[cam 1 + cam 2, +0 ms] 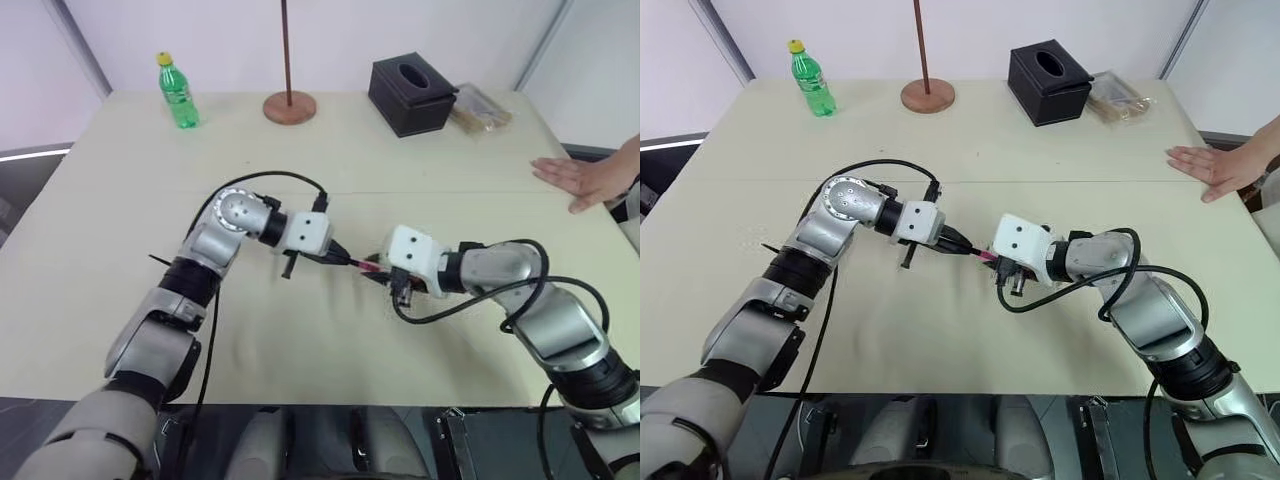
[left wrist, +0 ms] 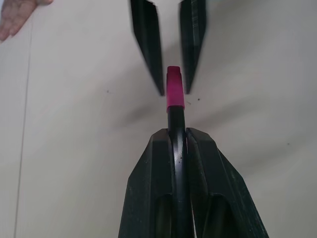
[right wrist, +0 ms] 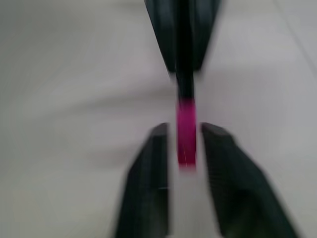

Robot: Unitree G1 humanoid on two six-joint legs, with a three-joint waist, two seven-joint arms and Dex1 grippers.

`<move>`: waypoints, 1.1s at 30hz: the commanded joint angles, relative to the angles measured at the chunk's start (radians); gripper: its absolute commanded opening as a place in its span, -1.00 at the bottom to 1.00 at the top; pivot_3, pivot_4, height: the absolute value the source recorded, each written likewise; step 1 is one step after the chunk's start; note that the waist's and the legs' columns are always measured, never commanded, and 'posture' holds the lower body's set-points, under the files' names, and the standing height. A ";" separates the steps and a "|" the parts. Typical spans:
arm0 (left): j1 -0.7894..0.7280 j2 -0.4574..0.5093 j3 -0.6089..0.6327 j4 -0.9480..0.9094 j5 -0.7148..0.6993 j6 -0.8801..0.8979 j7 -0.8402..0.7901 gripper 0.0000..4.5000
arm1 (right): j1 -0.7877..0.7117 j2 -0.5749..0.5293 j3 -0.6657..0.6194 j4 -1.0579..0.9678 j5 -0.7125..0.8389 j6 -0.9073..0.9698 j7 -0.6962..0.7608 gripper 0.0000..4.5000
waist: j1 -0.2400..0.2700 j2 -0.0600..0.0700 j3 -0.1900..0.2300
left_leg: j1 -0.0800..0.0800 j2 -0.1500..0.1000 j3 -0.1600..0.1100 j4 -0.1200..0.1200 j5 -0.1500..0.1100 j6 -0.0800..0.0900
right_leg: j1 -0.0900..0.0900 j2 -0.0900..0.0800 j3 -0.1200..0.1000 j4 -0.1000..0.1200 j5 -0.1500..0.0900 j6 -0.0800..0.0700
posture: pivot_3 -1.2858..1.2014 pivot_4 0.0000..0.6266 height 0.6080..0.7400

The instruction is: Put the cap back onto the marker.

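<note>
The left gripper (image 2: 179, 136) pinches the thin black pen-like marker (image 2: 176, 144) tight between its matte black wedge fingers, while the right gripper (image 2: 168, 89) has its jaws spread, one finger on each side of the tiny bright pink cylindrical plastic cap (image 2: 174, 89), clear of it, above the middle of the smooth cream table (image 1: 300, 340). The cap already sits on the marker's end, so the capping step looks finished. Next, I judge, the right gripper should back straight away without knocking the cap.
</note>
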 commanded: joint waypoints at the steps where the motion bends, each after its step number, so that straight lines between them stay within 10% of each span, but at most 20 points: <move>1: 0.000 0.012 0.003 -0.031 -0.005 0.009 0.007 -1.00 | -0.014 -0.010 -0.024 -0.045 0.006 -0.020 -0.002 0.29 | 0.000 0.000 0.000 | 0.000 0.000 0.000 0.000 0.000 0.000 | 0.000 0.000 0.000 0.000 0.000 0.000 | 0.03 -0.52 1.00; 3: 0.007 0.021 0.004 -0.039 -0.007 0.018 0.011 -1.00 | -0.009 -0.019 -0.027 -0.046 0.005 -0.021 -0.002 0.72 | -0.001 0.000 0.000 | 0.000 0.000 0.000 0.000 0.000 0.000 | 0.000 0.000 0.000 0.000 0.000 0.000 | 0.03 -0.52 1.00; 13: 0.079 0.077 0.053 -0.107 0.005 0.151 0.166 -1.00 | 0.084 -0.076 -0.121 -0.095 0.026 0.006 -0.024 0.72 | 0.002 0.000 0.000 | 0.000 0.001 0.000 0.000 0.000 0.000 | 0.000 0.000 0.000 0.000 0.000 0.000 | 0.03 -0.52 1.00; 33: 0.600 0.026 0.418 -0.925 -0.191 1.136 0.790 -1.00 | 0.439 0.060 -0.219 -0.360 0.078 0.129 -0.279 0.72 | 0.005 0.000 0.000 | 0.001 0.001 -0.001 0.000 0.000 0.000 | 0.001 -0.002 0.001 0.001 0.000 0.000 | 0.03 -0.52 1.00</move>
